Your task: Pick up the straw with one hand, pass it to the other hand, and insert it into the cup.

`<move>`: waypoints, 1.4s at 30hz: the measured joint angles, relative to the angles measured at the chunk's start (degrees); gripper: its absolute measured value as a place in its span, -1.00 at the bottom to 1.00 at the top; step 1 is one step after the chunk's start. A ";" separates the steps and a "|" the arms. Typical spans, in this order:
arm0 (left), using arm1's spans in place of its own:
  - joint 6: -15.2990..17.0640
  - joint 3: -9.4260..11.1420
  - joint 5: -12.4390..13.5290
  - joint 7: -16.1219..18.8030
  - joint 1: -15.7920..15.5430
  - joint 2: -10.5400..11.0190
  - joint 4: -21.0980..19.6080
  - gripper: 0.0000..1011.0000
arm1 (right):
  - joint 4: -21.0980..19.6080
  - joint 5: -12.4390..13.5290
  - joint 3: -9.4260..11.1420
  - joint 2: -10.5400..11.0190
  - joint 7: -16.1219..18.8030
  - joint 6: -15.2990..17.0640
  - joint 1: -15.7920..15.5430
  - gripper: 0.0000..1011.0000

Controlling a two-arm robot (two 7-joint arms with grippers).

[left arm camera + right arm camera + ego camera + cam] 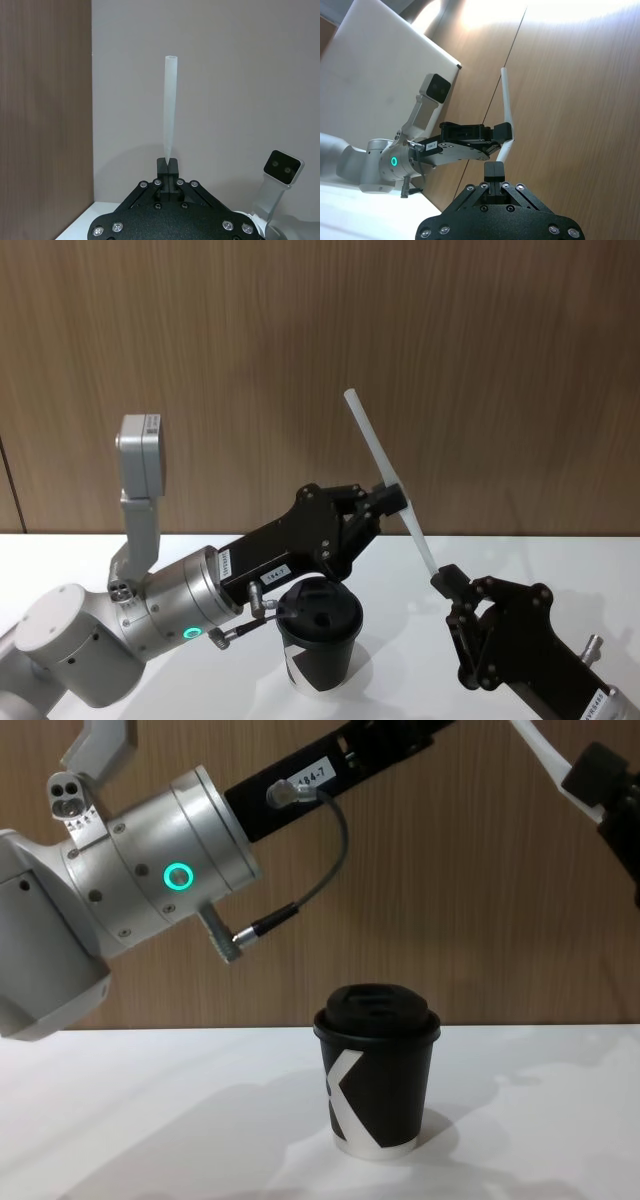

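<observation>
The white straw (pixel 375 445) slants in the air above and to the right of the cup, its upper end toward the wall. My left gripper (pixel 390 498), on the silver wrist with the green ring light, is shut on the straw's middle; in the left wrist view the straw (pixel 170 105) rises out of its closed fingertips (pixel 167 164). My all-black right gripper (pixel 443 582) is shut on the straw's lower end, and the straw (pixel 506 95) bends slightly between the two grips. The black lidded cup (pixel 320 635) stands upright on the table below the left gripper, seen also as cup (pixel 378 1070).
The white table (pixel 150 1120) spreads around the cup. A brown wood-panelled wall (pixel 300 340) stands close behind. The left arm's silver wrist (pixel 160 875) and cable hang above and left of the cup.
</observation>
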 joint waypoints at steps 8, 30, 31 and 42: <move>-0.10 0.29 0.30 0.20 0.04 0.14 -0.25 -1.00 | 0.00 0.00 0.00 0.00 0.01 0.00 0.01 -0.99; -0.16 0.54 0.61 0.32 0.10 0.26 -0.48 -1.00 | -0.01 0.00 0.00 0.00 -0.03 0.00 0.01 0.35; -0.18 0.57 0.72 0.49 0.09 0.33 -0.53 -1.00 | -0.01 0.00 0.00 0.00 -0.03 0.00 0.01 0.39; -0.09 1.02 4.92 5.47 0.47 2.63 -3.13 -1.00 | -0.01 0.00 0.00 0.00 -0.03 0.00 0.01 0.97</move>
